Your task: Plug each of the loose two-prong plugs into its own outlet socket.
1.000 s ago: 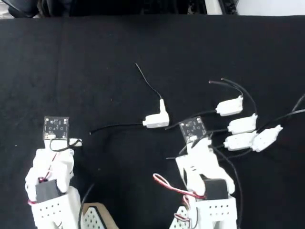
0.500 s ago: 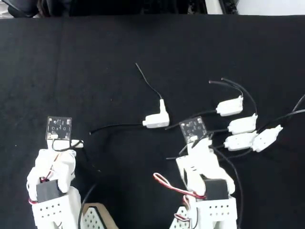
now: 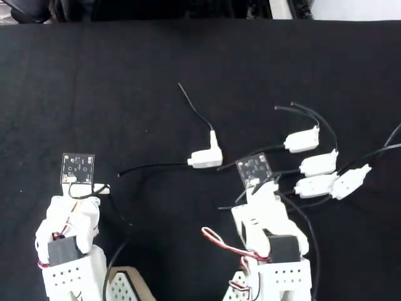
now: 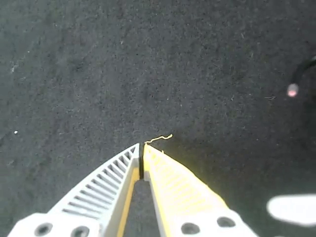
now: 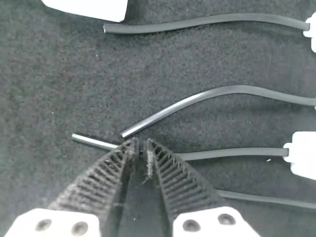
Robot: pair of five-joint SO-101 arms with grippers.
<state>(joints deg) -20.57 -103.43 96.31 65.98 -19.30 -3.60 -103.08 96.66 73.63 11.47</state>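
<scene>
Left gripper (image 4: 143,146) pressed together low over the black cloth (image 3: 125,75), right gripper (image 5: 140,143) tips closed over a thin black cable (image 5: 232,154), farther off a cluster of white plugs (image 3: 316,164) with black leads, another white plug (image 3: 205,158) lying mid-table

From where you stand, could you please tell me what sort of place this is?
Probably a robotics lab bench: black cloth-covered table, two white plastic robot arms, and loose white plugs on black cords.
</scene>
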